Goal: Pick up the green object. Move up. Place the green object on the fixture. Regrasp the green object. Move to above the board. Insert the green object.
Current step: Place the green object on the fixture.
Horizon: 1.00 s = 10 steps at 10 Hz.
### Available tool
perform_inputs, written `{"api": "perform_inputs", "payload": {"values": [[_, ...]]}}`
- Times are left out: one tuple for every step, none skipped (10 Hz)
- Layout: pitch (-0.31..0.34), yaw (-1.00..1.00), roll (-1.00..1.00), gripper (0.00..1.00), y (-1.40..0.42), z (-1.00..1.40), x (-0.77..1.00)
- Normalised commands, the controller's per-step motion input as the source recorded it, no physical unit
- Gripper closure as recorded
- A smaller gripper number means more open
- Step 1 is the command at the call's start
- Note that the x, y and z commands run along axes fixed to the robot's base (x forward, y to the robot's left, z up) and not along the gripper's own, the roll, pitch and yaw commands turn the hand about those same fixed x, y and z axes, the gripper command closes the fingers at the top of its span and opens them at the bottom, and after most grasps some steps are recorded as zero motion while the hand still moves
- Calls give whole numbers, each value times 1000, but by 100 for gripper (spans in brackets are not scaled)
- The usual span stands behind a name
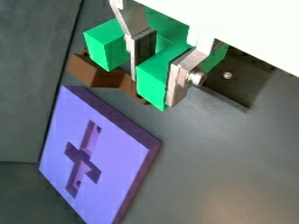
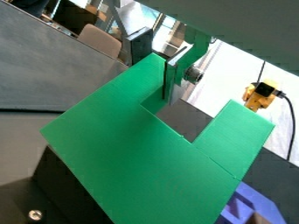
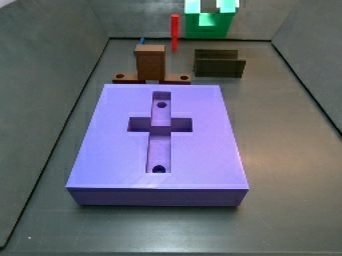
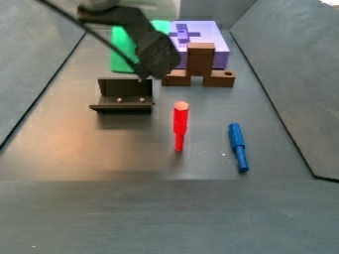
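- Gripper (image 1: 158,61): jaws clamped on the green object (image 1: 140,57), one silver finger (image 1: 177,77) flat against its side
- Green object: held in the air, clear of the floor, near the fixture (image 4: 123,96) in a side view
- Fixture: bare, so the piece can be set down and regripped, judging by the task
- Board (image 3: 160,140): well apart, cross slot empty; insertion not yet done

red rod (image 4: 180,124): upright on the counter (image 4: 106,149) | blue piece (image 4: 237,146): lying flat, near the rod | brown upright block (image 3: 150,62): on flat base, just beyond the slab's far edge
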Motion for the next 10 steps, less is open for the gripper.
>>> {"api": "perform_inputs", "payload": {"values": [[0, 57, 0, 100, 151, -266, 980], [51, 120, 0, 100, 77, -189, 1000], [97, 63, 240, 100, 0, -251, 1000], [0, 23, 149, 100, 0, -431, 506], [-197, 46, 71, 100, 0, -557, 286], [-200, 0, 60, 100, -26, -546, 360], [-254, 0, 0, 100, 0, -526, 280], [-229, 0, 0, 100, 0, -460, 211], [-200, 0, 0, 100, 0, -349, 63], [-17, 0, 109, 100, 0, -183, 0]]}}
